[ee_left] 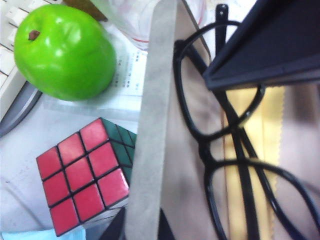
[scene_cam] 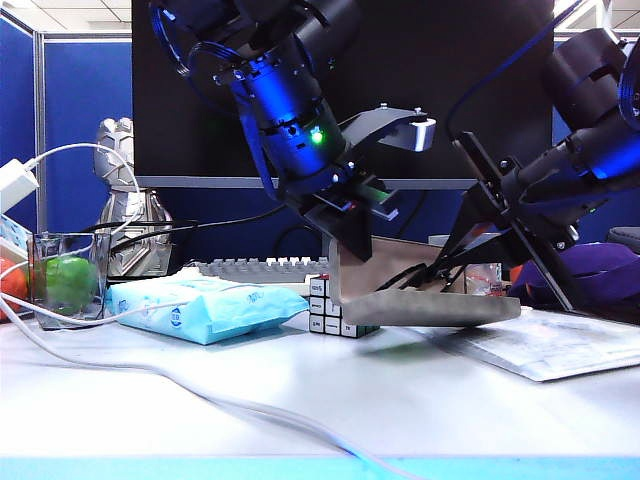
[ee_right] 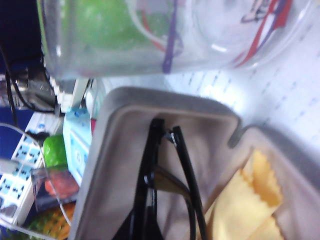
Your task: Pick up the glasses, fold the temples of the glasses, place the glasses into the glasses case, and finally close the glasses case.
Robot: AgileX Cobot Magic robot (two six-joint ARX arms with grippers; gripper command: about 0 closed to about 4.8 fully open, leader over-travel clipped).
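Note:
The grey glasses case [scene_cam: 440, 312] is held open above the table with its lid [scene_cam: 345, 275] standing upright. My left gripper [scene_cam: 350, 238] is shut on the lid's edge [ee_left: 150, 125], which runs between its jaws [ee_left: 142, 232]. The black glasses [ee_left: 202, 145] rest inside against the beige lining, temples folded, beside a yellow cloth [ee_left: 250, 115]. My right gripper [scene_cam: 455, 265] reaches into the case from the right. In the right wrist view the glasses [ee_right: 150, 165] stand edge-on between its closed jaws [ee_right: 147, 230].
A Rubik's cube [scene_cam: 330, 305] sits against the case behind the lid. A pale blue tissue pack [scene_cam: 200, 305], a green fruit or vegetable behind a glass, a keyboard [scene_cam: 260, 268] and a white cable [scene_cam: 150, 375] lie to the left. Papers [scene_cam: 560, 345] lie under the case at right.

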